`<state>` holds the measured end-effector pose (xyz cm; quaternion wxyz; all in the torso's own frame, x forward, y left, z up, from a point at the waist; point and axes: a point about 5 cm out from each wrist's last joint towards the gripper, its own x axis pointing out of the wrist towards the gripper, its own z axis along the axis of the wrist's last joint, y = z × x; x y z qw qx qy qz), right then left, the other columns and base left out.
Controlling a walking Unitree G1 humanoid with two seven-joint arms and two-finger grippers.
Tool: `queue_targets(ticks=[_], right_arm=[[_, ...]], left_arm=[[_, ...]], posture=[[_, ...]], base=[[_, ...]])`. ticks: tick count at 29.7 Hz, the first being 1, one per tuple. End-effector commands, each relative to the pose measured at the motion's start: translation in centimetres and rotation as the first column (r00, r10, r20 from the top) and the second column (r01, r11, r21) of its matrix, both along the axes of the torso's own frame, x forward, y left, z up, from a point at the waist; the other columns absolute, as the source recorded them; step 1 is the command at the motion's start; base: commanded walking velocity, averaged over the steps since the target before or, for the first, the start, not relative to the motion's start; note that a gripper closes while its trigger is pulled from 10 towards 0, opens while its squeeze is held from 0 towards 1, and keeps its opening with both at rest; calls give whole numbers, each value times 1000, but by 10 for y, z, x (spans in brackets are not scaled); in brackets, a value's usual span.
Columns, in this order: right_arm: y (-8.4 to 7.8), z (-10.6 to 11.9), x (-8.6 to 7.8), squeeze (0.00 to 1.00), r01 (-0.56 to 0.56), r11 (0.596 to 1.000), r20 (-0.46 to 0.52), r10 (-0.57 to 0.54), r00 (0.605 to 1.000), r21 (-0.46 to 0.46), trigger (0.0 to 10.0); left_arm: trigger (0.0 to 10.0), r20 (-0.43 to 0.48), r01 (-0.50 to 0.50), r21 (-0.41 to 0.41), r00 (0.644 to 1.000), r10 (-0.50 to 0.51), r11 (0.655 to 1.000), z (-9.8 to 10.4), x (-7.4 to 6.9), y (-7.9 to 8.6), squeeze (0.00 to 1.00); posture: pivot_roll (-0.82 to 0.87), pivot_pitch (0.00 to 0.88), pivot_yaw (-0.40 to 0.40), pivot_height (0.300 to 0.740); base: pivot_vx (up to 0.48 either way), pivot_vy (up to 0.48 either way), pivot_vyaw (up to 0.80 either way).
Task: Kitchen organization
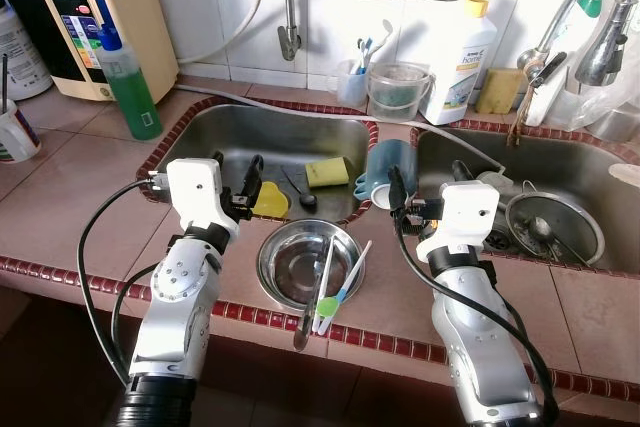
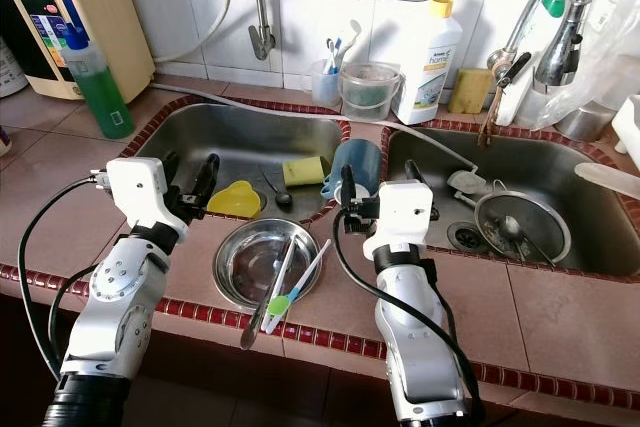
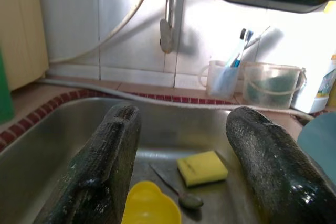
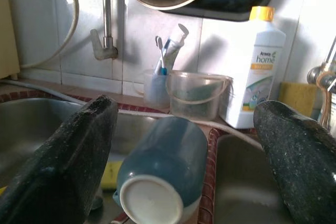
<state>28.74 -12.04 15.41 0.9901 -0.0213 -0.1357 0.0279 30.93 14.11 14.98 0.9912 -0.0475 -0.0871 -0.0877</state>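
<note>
A steel bowl (image 1: 300, 272) sits on the tiled counter at the front, with metal tongs (image 1: 313, 292) and a green-tipped utensil (image 1: 338, 292) lying across it. A blue mug (image 1: 385, 169) lies on its side on the divider between the two sinks. In the left sink lie a yellow sponge (image 1: 327, 171), a yellow cup (image 1: 268, 199) and a spoon (image 1: 300, 190). My left gripper (image 1: 237, 172) hovers open over the left sink's front edge, pointing level at the back wall. My right gripper (image 1: 428, 179) is open just in front of the blue mug (image 4: 168, 171), empty.
The right sink (image 1: 600, 182) holds a steel strainer (image 1: 552, 227) and other dishes. A green soap bottle (image 1: 130, 87) and water filter (image 1: 85, 17) stand back left. A toothbrush cup (image 1: 352, 79), clear bucket (image 1: 398, 90), white detergent bottle (image 1: 462, 62) and faucet (image 1: 570, 7) line the back.
</note>
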Motion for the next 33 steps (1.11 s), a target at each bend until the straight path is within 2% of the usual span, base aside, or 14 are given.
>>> queue_targets(ticks=[1,16,26,28,29,33], right_arm=[[1,-2,0,0,-13,1000,3,13,1000,-24,10000],[4,-9,-4,0,-34,999,-11,34,999,-40,10000],[4,-12,-6,0,-29,999,-16,29,999,-36,10000],[4,-12,-7,0,-29,999,-15,29,999,-35,10000],[4,-12,-7,0,-29,999,-17,28,999,-34,10000],[3,-13,-9,0,-25,999,-18,24,1000,-40,10000]], left_arm=[[10000,21,-8,14,1000,8,1000,5,-2,0,0],[10000,25,20,11,999,-20,1000,2,-10,-3,0],[10000,21,19,-3,1000,-19,1000,3,-11,-1,0],[10000,23,17,-5,1000,-17,1000,3,-11,-1,0],[10000,18,20,-37,1000,-20,999,3,-11,-1,0],[10000,23,5,-10,1000,-5,1000,4,-10,0,0]], posture=[[-194,0,-1,740],[-195,0,-7,740],[-198,0,5,740],[-198,0,5,740],[-199,0,7,740],[-205,0,10,740]], base=[[0,0,0],[0,0,0],[0,-362,0],[0,0,0],[0,0,0],[0,0,0]])
